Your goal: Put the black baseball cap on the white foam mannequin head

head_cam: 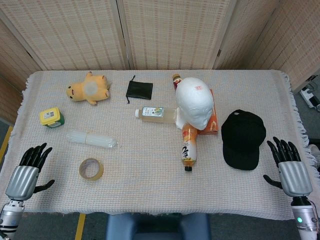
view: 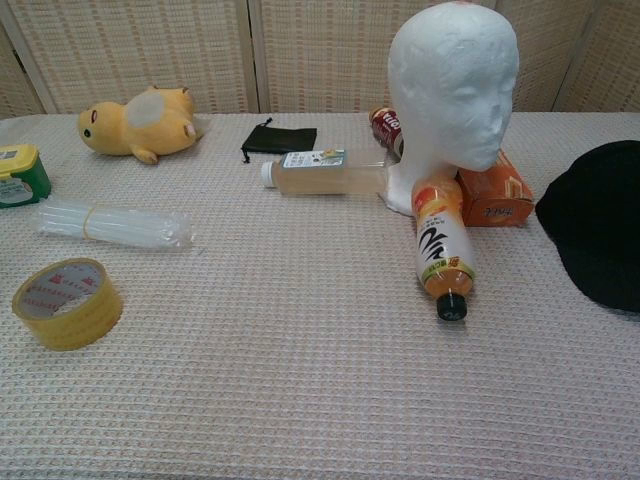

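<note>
The black baseball cap (head_cam: pixel 243 138) lies flat on the table right of centre, brim toward the front; the chest view shows part of the cap (view: pixel 597 220) at its right edge. The white foam mannequin head (head_cam: pixel 195 102) stands upright just left of it, bare on top, and fills the upper middle of the chest view as the mannequin head (view: pixel 452 85). My right hand (head_cam: pixel 288 165) hovers open at the table's front right corner, a little right of the cap. My left hand (head_cam: pixel 27 170) is open at the front left corner. Neither hand shows in the chest view.
An orange drink bottle (head_cam: pixel 189 145) lies in front of the mannequin head, a pale bottle (head_cam: pixel 155 113) to its left, an orange box (head_cam: pixel 212 120) to its right. Further left: black pouch (head_cam: pixel 139 89), yellow plush (head_cam: pixel 88 88), tape roll (head_cam: pixel 91 169), wrapped clear tubes (head_cam: pixel 92 139), green-yellow container (head_cam: pixel 51 117).
</note>
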`<action>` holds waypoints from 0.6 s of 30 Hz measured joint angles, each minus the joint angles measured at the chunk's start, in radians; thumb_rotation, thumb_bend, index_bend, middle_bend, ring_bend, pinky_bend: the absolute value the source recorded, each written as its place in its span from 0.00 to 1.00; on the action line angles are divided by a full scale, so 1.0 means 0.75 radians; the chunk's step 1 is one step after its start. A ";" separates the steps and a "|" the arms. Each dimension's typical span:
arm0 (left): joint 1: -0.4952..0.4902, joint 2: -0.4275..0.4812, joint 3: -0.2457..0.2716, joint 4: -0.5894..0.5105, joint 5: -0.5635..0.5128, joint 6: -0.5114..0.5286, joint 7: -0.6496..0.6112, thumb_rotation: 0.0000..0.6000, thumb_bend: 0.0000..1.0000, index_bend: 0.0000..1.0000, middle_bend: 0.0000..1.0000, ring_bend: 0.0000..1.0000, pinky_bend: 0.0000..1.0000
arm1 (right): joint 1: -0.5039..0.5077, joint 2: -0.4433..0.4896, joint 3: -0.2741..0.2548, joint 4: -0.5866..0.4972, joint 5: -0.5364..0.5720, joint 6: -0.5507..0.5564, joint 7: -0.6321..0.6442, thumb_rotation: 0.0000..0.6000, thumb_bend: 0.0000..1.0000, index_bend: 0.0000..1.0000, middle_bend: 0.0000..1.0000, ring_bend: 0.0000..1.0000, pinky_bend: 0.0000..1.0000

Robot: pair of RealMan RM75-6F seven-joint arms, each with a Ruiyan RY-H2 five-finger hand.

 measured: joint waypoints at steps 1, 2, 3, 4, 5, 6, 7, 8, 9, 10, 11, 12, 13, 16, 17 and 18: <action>-0.003 -0.008 0.002 0.013 0.008 0.002 -0.005 1.00 0.17 0.06 0.00 0.00 0.11 | 0.002 -0.007 0.000 0.011 0.000 -0.002 0.001 1.00 0.04 0.00 0.00 0.00 0.00; -0.006 -0.015 0.005 0.021 0.012 0.001 -0.007 1.00 0.17 0.06 0.00 0.00 0.11 | 0.003 -0.012 0.000 0.020 0.000 -0.004 0.003 1.00 0.04 0.00 0.00 0.00 0.00; -0.009 -0.019 0.006 0.026 0.014 -0.003 -0.006 1.00 0.17 0.06 0.00 0.00 0.11 | 0.005 -0.017 0.000 0.028 0.000 -0.009 0.005 1.00 0.04 0.00 0.00 0.00 0.00; -0.012 -0.024 0.008 0.029 0.013 -0.011 -0.005 1.00 0.17 0.06 0.00 0.00 0.11 | 0.007 -0.022 0.000 0.036 0.001 -0.013 0.011 1.00 0.04 0.00 0.00 0.00 0.00; -0.014 -0.026 0.010 0.030 0.012 -0.018 -0.005 1.00 0.17 0.06 0.00 0.00 0.11 | 0.008 -0.024 0.000 0.040 0.002 -0.014 0.014 1.00 0.04 0.00 0.00 0.00 0.00; -0.017 -0.029 0.012 0.029 0.010 -0.024 -0.005 1.00 0.17 0.06 0.00 0.00 0.11 | 0.008 -0.025 0.001 0.042 0.003 -0.014 0.017 1.00 0.04 0.00 0.00 0.00 0.00; -0.018 -0.030 0.015 0.027 0.010 -0.027 -0.007 1.00 0.17 0.06 0.00 0.00 0.11 | 0.007 -0.025 0.000 0.041 0.005 -0.013 0.017 1.00 0.04 0.00 0.00 0.00 0.00; -0.019 -0.029 0.018 0.024 0.013 -0.027 -0.009 1.00 0.17 0.06 0.00 0.00 0.11 | 0.006 -0.025 0.000 0.039 0.006 -0.013 0.014 1.00 0.04 0.00 0.00 0.00 0.00; -0.020 -0.028 0.019 0.021 0.016 -0.026 -0.013 1.00 0.17 0.06 0.00 0.00 0.11 | 0.005 -0.026 0.000 0.038 0.006 -0.011 0.009 1.00 0.04 0.00 0.02 0.00 0.02; -0.020 -0.026 0.020 0.019 0.020 -0.023 -0.021 1.00 0.17 0.06 0.00 0.00 0.11 | 0.002 -0.028 0.000 0.037 0.004 -0.003 -0.002 1.00 0.04 0.00 0.09 0.03 0.10; -0.021 -0.023 0.020 0.017 0.021 -0.020 -0.028 1.00 0.17 0.06 0.00 0.00 0.11 | -0.001 -0.032 0.000 0.037 0.001 0.007 -0.013 1.00 0.04 0.02 0.20 0.13 0.21; -0.021 -0.020 0.019 0.015 0.020 -0.018 -0.036 1.00 0.17 0.05 0.00 0.00 0.11 | -0.003 -0.039 0.000 0.039 -0.004 0.020 -0.023 1.00 0.04 0.05 0.35 0.27 0.34; -0.021 -0.015 0.016 0.014 0.015 -0.016 -0.046 1.00 0.17 0.05 0.00 0.00 0.11 | -0.007 -0.054 -0.002 0.046 -0.016 0.040 -0.035 1.00 0.04 0.09 0.48 0.40 0.43; -0.022 -0.004 0.008 0.014 -0.013 -0.027 -0.050 1.00 0.17 0.02 0.00 0.00 0.11 | -0.017 -0.106 -0.010 0.097 -0.039 0.068 -0.056 1.00 0.04 0.28 0.86 0.77 0.73; -0.022 0.001 0.007 0.009 -0.023 -0.036 -0.052 1.00 0.17 0.02 0.00 0.00 0.12 | -0.020 -0.126 -0.012 0.120 -0.041 0.072 -0.058 1.00 0.04 0.36 0.94 0.87 0.84; -0.023 0.008 0.007 0.001 -0.031 -0.046 -0.058 1.00 0.17 0.01 0.00 0.00 0.12 | -0.023 -0.146 -0.015 0.145 -0.043 0.074 -0.058 1.00 0.05 0.43 0.98 0.94 0.93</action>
